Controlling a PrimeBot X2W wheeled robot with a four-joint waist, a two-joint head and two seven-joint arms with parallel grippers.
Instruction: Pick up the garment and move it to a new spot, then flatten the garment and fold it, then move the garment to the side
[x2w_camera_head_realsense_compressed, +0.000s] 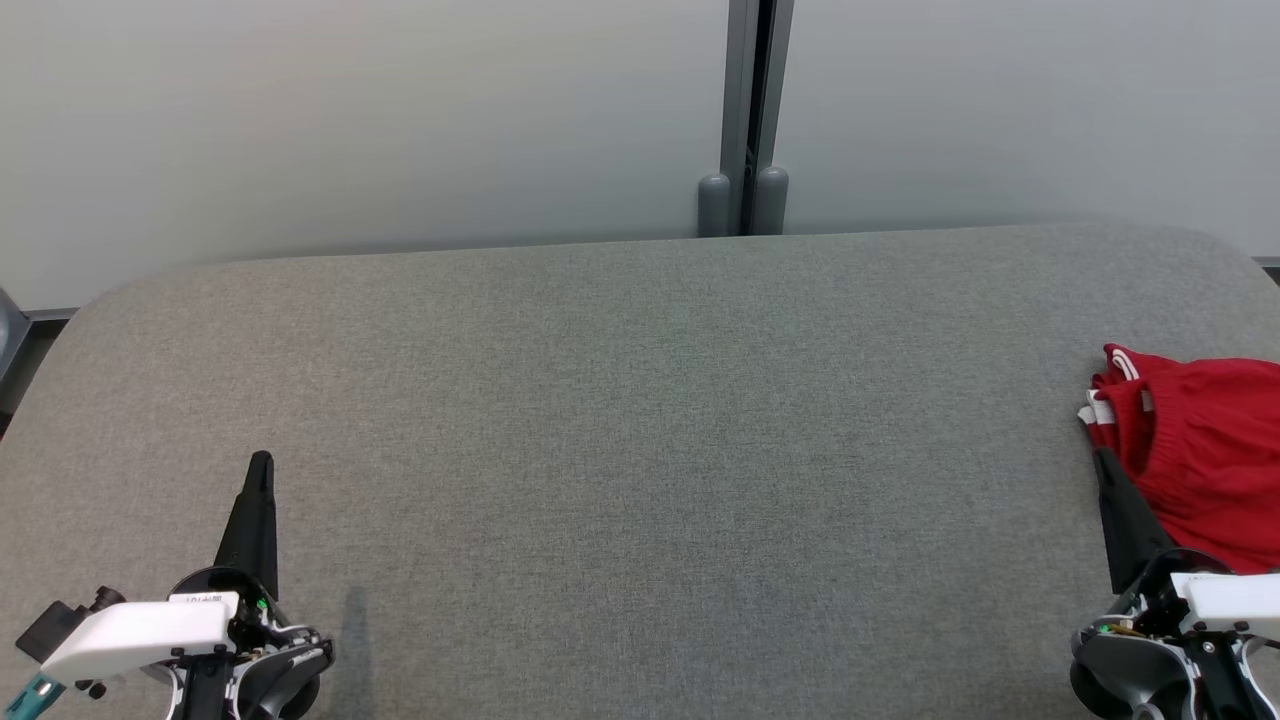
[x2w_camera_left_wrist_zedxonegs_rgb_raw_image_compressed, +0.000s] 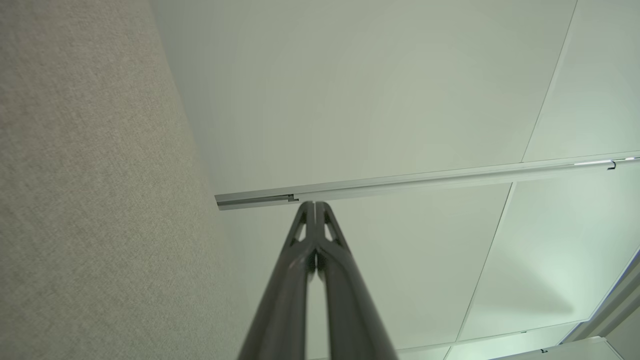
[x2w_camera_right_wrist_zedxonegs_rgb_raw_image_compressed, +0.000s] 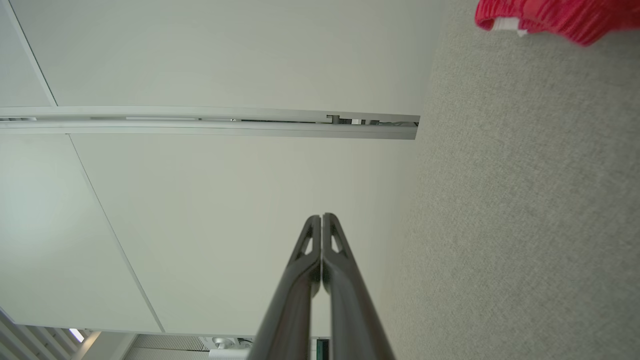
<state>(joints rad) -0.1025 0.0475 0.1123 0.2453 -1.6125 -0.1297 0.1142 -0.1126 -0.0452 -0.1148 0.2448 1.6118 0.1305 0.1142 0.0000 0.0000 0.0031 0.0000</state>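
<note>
A grey fabric-covered table (x2w_camera_head_realsense_compressed: 640, 420) with rounded corners spreads wide. Behind it stands a pale wall (x2w_camera_head_realsense_compressed: 350, 120), split by an upright metal strip (x2w_camera_head_realsense_compressed: 757, 90) with two grey rounded caps (x2w_camera_head_realsense_compressed: 714, 205) at its foot.

The label (x2w_camera_head_realsense_compressed: 204, 599) on the left claw (x2w_camera_head_realsense_compressed: 259, 460) is illegibly small.

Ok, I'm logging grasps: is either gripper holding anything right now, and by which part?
Nothing is held. The left gripper and right gripper are both shut empty; the red garment lies loose on the table.
</note>
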